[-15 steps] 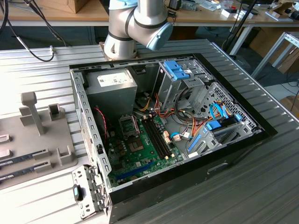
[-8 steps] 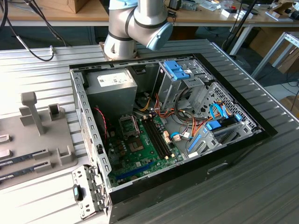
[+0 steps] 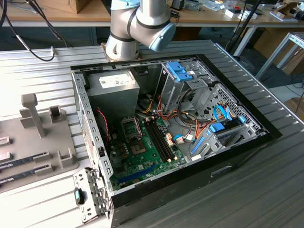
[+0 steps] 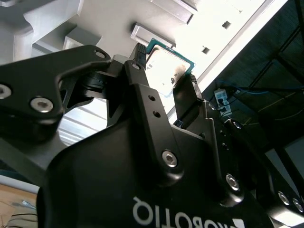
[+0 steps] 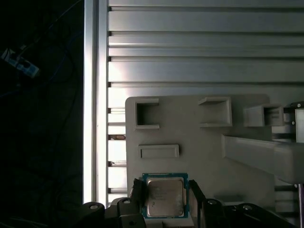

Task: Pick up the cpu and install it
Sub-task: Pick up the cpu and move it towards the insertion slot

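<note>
My gripper (image 4: 164, 68) is clamped on the small square silver-topped cpu (image 5: 165, 197). Both are over the pale grey moulded holder plate (image 5: 199, 142).

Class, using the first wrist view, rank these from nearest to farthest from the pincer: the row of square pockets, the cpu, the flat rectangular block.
1. cpu, gripped in the pincer.
2. flat rectangular block, on the grey plate just beyond the cpu.
3. row of square pockets, along the plate's far edge.
</note>
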Controlling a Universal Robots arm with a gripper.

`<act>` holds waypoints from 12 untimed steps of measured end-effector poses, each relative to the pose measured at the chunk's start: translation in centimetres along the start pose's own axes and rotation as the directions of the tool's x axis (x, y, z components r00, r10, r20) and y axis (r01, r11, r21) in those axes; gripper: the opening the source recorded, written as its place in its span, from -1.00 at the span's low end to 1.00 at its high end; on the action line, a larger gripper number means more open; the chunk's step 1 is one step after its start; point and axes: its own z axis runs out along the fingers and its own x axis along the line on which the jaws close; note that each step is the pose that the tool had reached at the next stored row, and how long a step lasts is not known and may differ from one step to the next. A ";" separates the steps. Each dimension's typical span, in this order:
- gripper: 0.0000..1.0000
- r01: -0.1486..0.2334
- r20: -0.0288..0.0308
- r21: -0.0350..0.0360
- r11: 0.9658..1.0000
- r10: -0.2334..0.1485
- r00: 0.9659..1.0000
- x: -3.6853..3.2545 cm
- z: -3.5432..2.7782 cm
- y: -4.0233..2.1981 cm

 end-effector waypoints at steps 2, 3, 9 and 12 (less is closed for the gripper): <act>-0.05 0.000 0.000 0.000 1.000 0.000 1.000 0.00 -0.06 0.00; -0.05 0.000 0.000 0.000 1.000 0.000 1.000 0.00 -0.10 0.00; -0.05 0.000 0.000 0.000 1.000 0.000 1.000 -0.01 -0.33 0.02; -0.05 0.000 0.000 0.000 1.000 0.000 1.000 -0.01 -0.43 0.02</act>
